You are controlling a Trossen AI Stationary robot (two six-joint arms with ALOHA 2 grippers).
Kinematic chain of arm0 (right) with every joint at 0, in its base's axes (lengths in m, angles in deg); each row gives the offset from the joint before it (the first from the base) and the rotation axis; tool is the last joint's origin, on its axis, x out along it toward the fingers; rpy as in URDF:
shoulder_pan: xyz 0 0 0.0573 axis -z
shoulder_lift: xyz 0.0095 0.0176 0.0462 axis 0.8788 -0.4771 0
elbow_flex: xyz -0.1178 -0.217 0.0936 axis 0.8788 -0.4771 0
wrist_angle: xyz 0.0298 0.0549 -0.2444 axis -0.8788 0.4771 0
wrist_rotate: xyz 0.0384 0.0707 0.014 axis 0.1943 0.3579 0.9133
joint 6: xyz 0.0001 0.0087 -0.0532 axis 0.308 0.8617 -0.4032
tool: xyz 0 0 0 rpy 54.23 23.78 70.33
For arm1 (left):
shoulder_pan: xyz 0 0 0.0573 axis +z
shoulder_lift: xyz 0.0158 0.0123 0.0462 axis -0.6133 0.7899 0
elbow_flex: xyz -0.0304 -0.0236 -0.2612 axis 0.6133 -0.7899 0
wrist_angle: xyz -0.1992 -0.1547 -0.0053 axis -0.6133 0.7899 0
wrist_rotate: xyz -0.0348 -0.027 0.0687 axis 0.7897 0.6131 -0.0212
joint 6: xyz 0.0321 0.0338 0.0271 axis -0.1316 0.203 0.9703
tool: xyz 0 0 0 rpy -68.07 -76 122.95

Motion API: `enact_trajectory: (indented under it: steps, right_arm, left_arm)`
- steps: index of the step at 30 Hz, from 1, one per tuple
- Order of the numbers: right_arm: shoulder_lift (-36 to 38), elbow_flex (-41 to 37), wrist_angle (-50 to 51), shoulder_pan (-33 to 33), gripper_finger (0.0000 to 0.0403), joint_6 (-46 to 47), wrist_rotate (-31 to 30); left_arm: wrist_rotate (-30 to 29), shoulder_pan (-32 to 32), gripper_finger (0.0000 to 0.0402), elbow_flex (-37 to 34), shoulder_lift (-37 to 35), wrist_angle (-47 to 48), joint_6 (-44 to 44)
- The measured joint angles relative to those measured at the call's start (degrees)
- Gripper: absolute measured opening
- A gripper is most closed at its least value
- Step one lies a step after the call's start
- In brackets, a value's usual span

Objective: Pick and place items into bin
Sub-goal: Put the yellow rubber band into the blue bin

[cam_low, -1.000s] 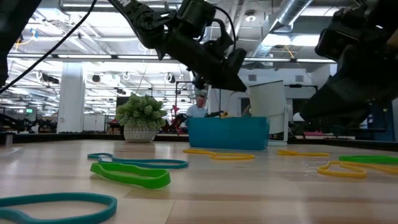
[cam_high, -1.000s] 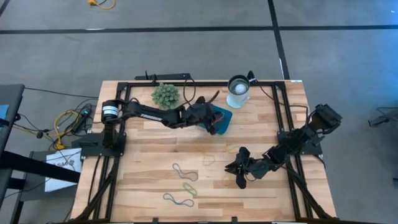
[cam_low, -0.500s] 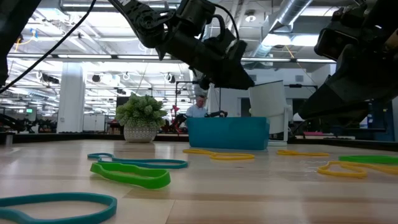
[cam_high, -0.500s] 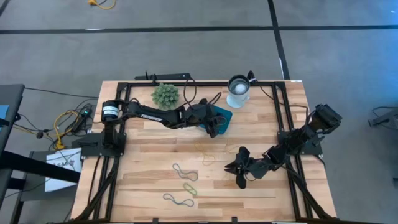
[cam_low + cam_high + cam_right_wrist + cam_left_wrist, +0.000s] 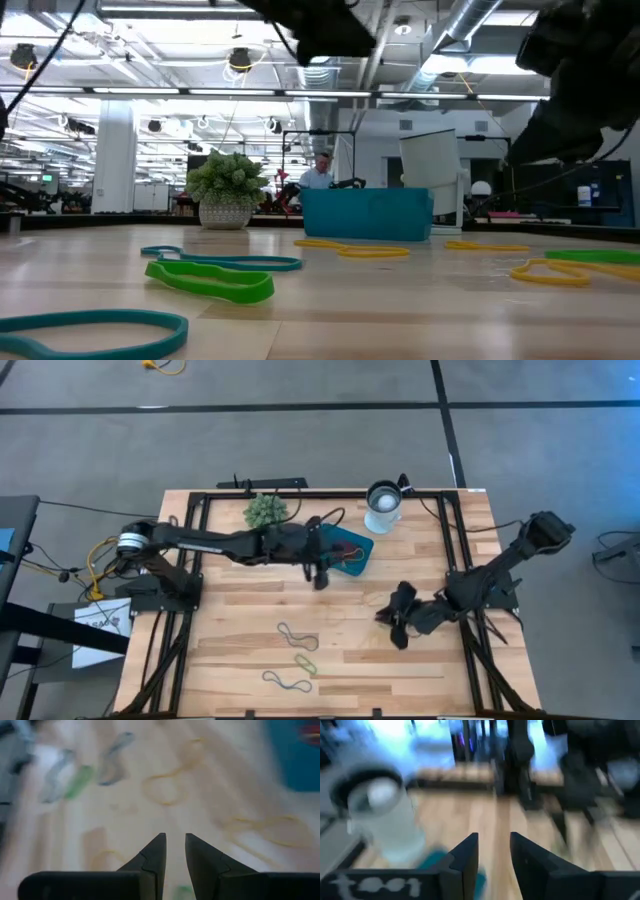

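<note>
The teal bin (image 5: 352,550) stands far of the table's middle, and something red (image 5: 344,547) lies in it. Loose rubber-band items lie flat on the wood. A grey-green one (image 5: 297,635), a green one (image 5: 305,663) and a teal one (image 5: 285,680) are near the front. Thin yellow ones (image 5: 350,247) lie in front of the bin. My left gripper (image 5: 325,560) hangs open and raised at the bin's left side, holding nothing (image 5: 494,837). My right gripper (image 5: 385,620) hovers right of centre over bare wood, with its fingers a little apart and nothing between them (image 5: 175,837).
A spiky green plant (image 5: 262,508) and a white cup with a dark rim (image 5: 383,505) stand along the far edge. Black frame rails (image 5: 450,550) run along the table's sides. A yellow band (image 5: 545,270) and a green band (image 5: 600,257) lie under the right arm.
My left gripper has risen from just over the bin and drawn back toward the table's left, almost leaving the low view at the top. My right gripper has lifted and pulled back a little toward the right edge. The bands on the table lie as before.
</note>
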Motion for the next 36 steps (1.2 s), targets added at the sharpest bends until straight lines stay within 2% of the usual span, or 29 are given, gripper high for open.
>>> enact_trajectory:
  steps: [4,7,13,15,20,27,32,36]
  right_arm:
    - [2.71,-0.02,8.35,1.88,0.0066,3.83,-1.25]
    - [1.13,-0.04,9.06,3.85,0.0065,7.75,-1.38]
    - [-8.30,2.92,7.49,8.13,0.0066,7.07,0.61]
    - [-12.01,5.63,7.42,8.90,0.0065,4.42,1.90]
    - [-19.74,13.17,11.71,10.73,0.0065,2.52,0.82]
    - [-28.33,20.63,20.49,11.87,0.0065,7.46,0.58]
    - [-30.24,24.03,28.35,11.62,0.0065,12.60,0.16]
    - [-30.41,24.49,29.22,11.13,0.0065,15.21,-1.79]
  left_arm:
    - [-1.05,-2.52,0.0095,-0.09,-3.10,15.82,-2.35]
    - [-6.31,-5.66,0.0091,-0.09,-3.52,23.59,-8.32]
    - [-29.55,-12.16,0.0084,-0.44,-3.78,24.65,-8.31]
    - [-34.35,-13.46,0.0084,-0.48,-4.91,25.58,-8.85]
    - [-33.52,-15.54,0.0084,-0.49,-8.93,30.00,-11.71]
    - [-36.28,-17.45,0.0084,-5.28,-15.05,32.38,-17.57]
    - [-38.60,-17.74,0.0084,-11.76,-17.38,31.74,-21.66]
    - [-39.25,-17.71,0.0084,-16.97,-18.17,30.26,-25.24]
